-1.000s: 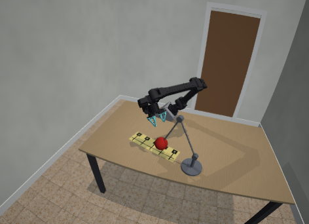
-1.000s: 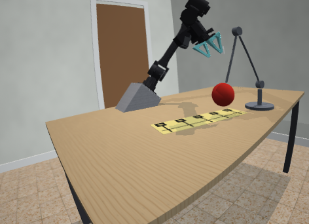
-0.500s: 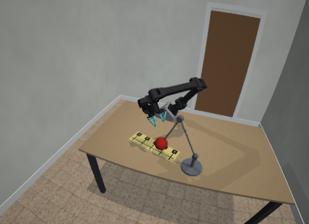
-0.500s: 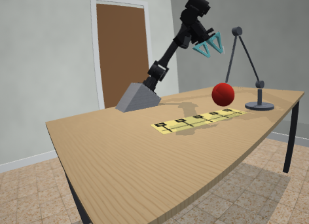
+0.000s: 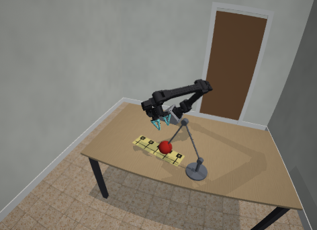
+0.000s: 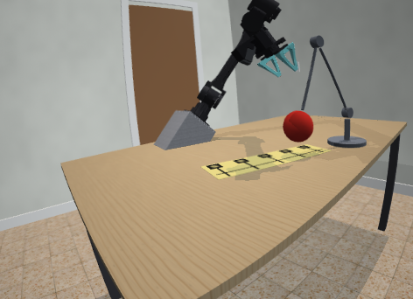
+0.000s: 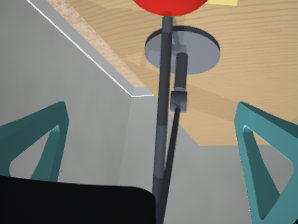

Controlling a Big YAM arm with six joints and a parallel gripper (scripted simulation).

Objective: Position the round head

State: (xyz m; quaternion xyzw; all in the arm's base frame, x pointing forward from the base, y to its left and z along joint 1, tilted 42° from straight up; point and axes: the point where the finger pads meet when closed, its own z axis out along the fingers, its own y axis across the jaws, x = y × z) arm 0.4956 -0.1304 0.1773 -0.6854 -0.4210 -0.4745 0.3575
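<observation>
The lamp's red round head (image 5: 165,147) (image 6: 298,126) (image 7: 170,5) hangs in the air, clear of the bench, and seems to be about over mark 2 of the yellow strip (image 5: 146,140) (image 6: 228,164) (image 7: 225,2). The lamp's upper joint (image 5: 185,122) (image 6: 317,41) is high up, between the two thin rods. Its foot (image 5: 192,174) (image 6: 346,142) (image 7: 202,57) stands beyond the strip's mark 1 end. My gripper (image 5: 164,126) (image 6: 288,73) (image 7: 151,111) is open and empty, above the head and apart from the lamp. The lamp's rods show between the fingers in the wrist view, but farther off.
The arm's grey wedge base (image 6: 184,131) stands on the bench (image 5: 117,133) (image 6: 144,199), at its door side. The black arm (image 5: 179,91) (image 6: 227,70) reaches up and over from it. The lamp's upper joint stands close to the arm's working space.
</observation>
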